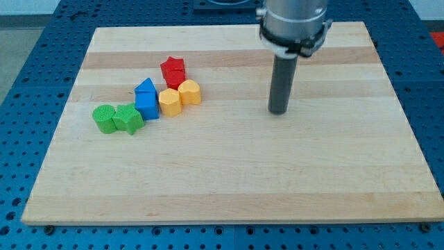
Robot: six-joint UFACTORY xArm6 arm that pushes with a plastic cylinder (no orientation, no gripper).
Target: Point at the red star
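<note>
The red star sits on the wooden board in the upper left, at the top of a cluster of blocks. My tip rests on the board well to the right of the star and a little lower, apart from every block. Just below the star are two yellow blocks, a rounded one and a pentagon-like one. A blue cube with a blue triangle behind it stands to their left.
A green star-like block and a green round block lie at the cluster's lower left. The board lies on a blue perforated table. The arm's grey housing hangs over the board's top edge.
</note>
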